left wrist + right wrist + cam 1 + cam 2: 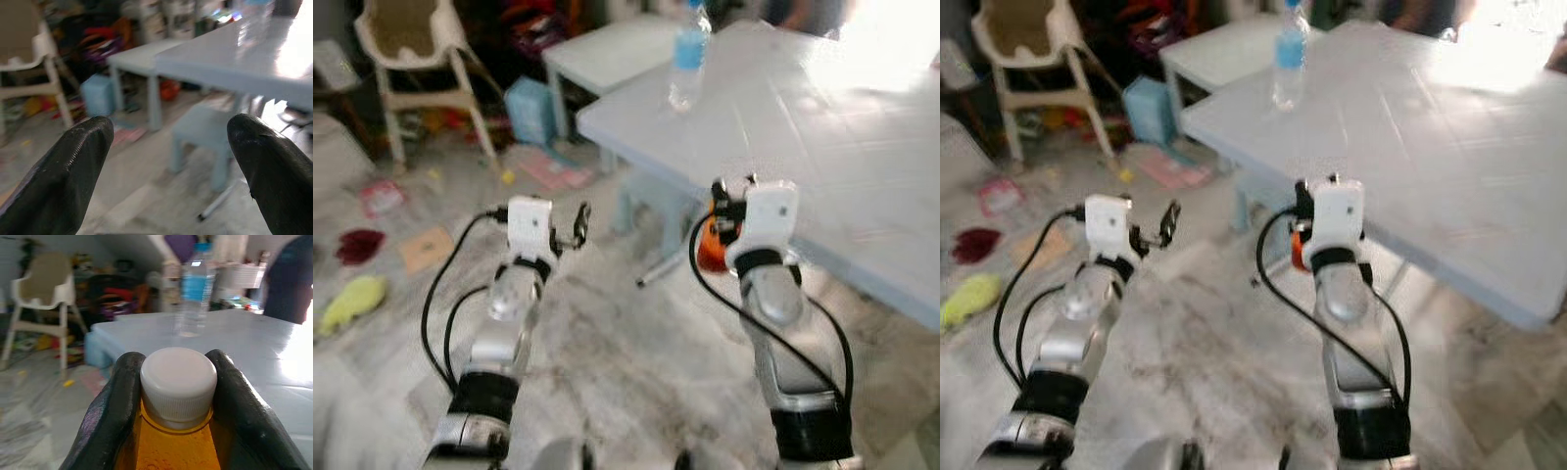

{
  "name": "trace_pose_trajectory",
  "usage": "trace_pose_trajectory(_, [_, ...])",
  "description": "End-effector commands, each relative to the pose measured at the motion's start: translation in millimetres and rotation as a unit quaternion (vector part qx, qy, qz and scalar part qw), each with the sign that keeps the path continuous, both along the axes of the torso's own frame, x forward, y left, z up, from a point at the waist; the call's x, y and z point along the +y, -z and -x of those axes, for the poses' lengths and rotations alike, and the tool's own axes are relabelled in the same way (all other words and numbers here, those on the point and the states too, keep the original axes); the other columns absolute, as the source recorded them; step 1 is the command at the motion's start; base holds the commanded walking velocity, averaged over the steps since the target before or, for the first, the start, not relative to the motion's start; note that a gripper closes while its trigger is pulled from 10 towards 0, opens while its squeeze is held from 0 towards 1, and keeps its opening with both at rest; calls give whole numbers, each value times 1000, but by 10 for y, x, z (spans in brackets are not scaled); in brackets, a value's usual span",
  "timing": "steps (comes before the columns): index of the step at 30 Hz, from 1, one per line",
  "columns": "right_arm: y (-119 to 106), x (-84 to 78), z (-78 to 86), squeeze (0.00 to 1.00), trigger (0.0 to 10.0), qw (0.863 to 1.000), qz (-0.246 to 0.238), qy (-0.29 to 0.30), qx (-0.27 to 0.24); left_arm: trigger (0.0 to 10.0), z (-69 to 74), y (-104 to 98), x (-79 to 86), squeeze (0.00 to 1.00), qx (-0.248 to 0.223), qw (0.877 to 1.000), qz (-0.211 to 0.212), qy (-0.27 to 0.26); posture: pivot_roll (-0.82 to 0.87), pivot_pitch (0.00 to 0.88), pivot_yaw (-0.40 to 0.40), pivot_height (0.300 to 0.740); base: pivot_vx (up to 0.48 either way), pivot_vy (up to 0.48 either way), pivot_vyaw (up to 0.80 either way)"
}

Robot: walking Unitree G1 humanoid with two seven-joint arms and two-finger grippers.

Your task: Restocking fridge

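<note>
— carrying stock already, is it?
— looks so. right pincer (pixel 178 396) is pinched on the neck of an orange bottle with a white ribbed cap (pixel 178 382), held just off the pale blue counter (pixel 822 127).
— and the left pincer (pixel 168 166)?
— spread wide, holding nothing. clear water bottle with a blue label (pixel 689 54) stands on the counter; next it needs the fridge, i'd guess.

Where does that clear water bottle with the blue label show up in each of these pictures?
Left eye view: water bottle upright near the pale table's corner, top centre.
Right eye view: same spot.
Right wrist view: beyond the white-capped orange bottle.
Left wrist view: cannot tell.
Shared landmark: the table.
</note>
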State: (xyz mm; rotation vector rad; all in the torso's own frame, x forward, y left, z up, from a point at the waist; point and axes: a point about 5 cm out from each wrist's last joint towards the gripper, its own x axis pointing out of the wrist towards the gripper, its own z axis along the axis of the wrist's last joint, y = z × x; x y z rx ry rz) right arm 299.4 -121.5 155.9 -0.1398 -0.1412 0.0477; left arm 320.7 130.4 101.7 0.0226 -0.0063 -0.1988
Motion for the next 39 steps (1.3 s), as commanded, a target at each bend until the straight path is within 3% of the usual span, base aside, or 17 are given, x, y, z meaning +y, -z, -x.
trace_pose_trajectory(1, [-86, 126, -23, 0, 10000, 1000, 2, -16, -26, 10000, -40, -40, 40, 0, -10, 1000, -11, -5, -95, 53, 104, 740, 0, 0, 800])
trace_pose_trajectory(9, [29, 91, -7, 0, 10000, 1000, 23, -8, -18, 10000, -45, 50, 55, 0, 8, 1000, -19, -17, -91, 57, 96, 740, 0, 0, 800])
trace_pose_trajectory(10, [71, 27, 19, 0, 10000, 1000, 20, 5, -15, 10000, -40, 31, 63, 0, 2, 1000, -21, -20, -83, 56, 88, 740, 0, 0, 800])
trace_pose_trajectory(18, [234, -147, 98, 0, 10000, 999, 21, 31, -8, 10000, 6, 45, 292, 0, -5, 997, -24, -70, -66, 49, 68, 740, 0, 0, 800])
trace_pose_trajectory(19, [225, -240, 123, 0, 10000, 999, 19, 41, -11, 10000, 93, 69, 414, 0, -6, 996, -31, -84, -57, 46, 59, 740, 0, 0, 800])
trace_pose_trajectory(24, [214, -337, 137, 0, 10000, 999, 17, 42, -12, 10000, 281, 157, 592, 0, 5, 993, -26, -114, -30, 47, 25, 740, 0, 0, 800])
trace_pose_trajectory(28, [214, -330, 108, 0, 10000, 999, 17, 35, -9, 10000, 333, 169, 618, 0, 8, 991, -15, -129, -19, 45, 6, 740, 0, 0, 800])
trace_pose_trajectory(33, [180, -207, 50, 0, 10000, 1000, 10, -1, -14, 10000, 364, 151, 588, 0, -1, 989, -4, -145, 5, 50, -44, 740, 0, 0, 675])
trace_pose_trajectory(39, [216, -208, 55, 0, 10000, 1000, 9, -6, -6, 10000, 399, 124, 590, 0, -5, 989, -2, -148, 14, 53, -67, 740, 0, 0, 0])
